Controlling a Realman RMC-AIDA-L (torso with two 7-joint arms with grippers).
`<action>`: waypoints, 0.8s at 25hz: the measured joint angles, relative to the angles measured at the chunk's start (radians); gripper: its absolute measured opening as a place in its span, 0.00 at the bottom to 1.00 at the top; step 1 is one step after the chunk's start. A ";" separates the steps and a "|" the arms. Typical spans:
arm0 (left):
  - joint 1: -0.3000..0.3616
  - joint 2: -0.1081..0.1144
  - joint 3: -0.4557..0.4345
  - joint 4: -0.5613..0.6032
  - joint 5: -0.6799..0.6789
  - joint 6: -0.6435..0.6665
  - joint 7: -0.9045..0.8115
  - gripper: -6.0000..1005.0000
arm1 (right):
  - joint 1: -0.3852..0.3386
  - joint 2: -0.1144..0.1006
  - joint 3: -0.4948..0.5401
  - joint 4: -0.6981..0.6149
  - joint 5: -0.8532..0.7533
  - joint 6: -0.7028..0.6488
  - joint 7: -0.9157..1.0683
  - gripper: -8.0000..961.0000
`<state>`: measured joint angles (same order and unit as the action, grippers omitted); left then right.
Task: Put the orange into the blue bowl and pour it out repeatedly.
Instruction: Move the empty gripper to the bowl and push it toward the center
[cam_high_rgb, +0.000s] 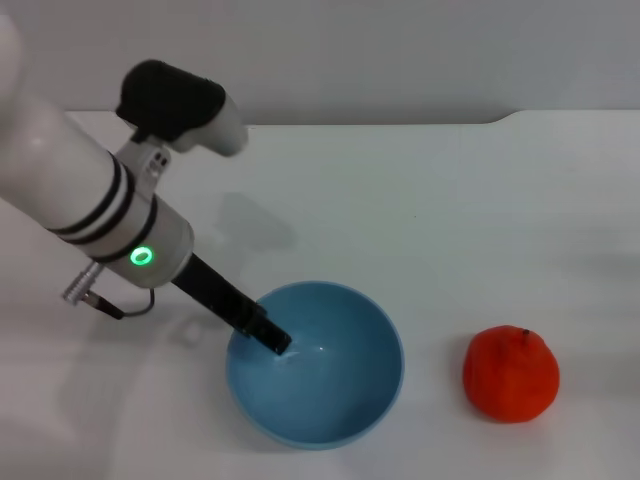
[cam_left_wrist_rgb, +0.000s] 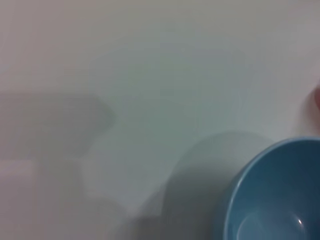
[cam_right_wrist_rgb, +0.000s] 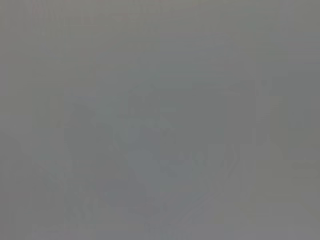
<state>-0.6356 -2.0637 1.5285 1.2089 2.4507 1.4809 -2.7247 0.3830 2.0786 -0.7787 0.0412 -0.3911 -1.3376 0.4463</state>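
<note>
One pincer is at work: the left pincer reaches down over the far-left rim of the blue bowl, its dark fingers apparently astride the wall, though whether they pinch it I cannot tell from the head view. The bowl stands upright and empty on the white bench. Well apart to its right lies the orange, bare on the bench, stem nub up. The right arm is nowhere in the head view, and its wrist view shows only blank grey. By my judgement a pour is done and the grip on the bowl comes next: the left pincer must close on its rim.
</note>
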 joint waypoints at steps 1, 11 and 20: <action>-0.005 -0.001 0.009 -0.015 0.000 -0.002 -0.001 0.77 | 0.000 0.000 0.000 0.000 0.000 0.000 0.000 0.49; -0.013 -0.003 0.024 -0.054 -0.017 -0.006 -0.001 0.73 | -0.002 0.000 -0.002 -0.001 0.000 0.000 0.000 0.49; -0.014 -0.003 0.020 -0.059 -0.018 -0.003 -0.031 0.46 | -0.005 0.000 -0.004 0.002 0.000 0.000 0.000 0.49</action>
<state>-0.6493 -2.0662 1.5485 1.1503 2.4328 1.4775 -2.7555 0.3783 2.0786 -0.7824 0.0431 -0.3911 -1.3376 0.4463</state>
